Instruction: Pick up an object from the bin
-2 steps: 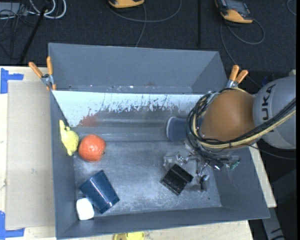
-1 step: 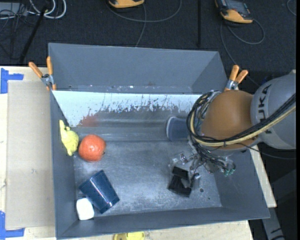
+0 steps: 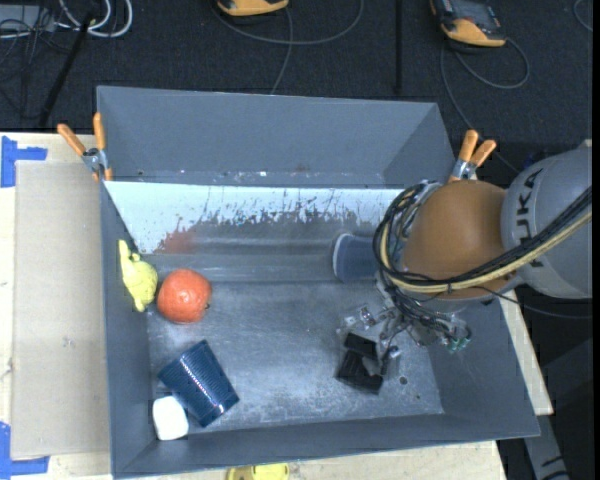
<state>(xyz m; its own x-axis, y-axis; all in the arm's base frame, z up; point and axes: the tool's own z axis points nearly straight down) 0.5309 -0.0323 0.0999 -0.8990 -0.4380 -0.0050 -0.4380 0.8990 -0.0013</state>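
Grey metal bin (image 3: 280, 358): matt, floor scuffed and speckled. At 9 o'clock, orange ball (image 3: 184, 296), matt. At 7 o'clock, dark blue pad (image 3: 199, 382), finely ribbed, beside smooth white block (image 3: 170, 417). Wrist cover (image 3: 460, 233): smooth, slightly glossy.

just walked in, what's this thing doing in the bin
A robot arm reaches in from the right, its claw low over the right of the grey bin. Whether it grips anything is unclear. An orange ball, yellow toy, dark blue pack and white block lie on the left.
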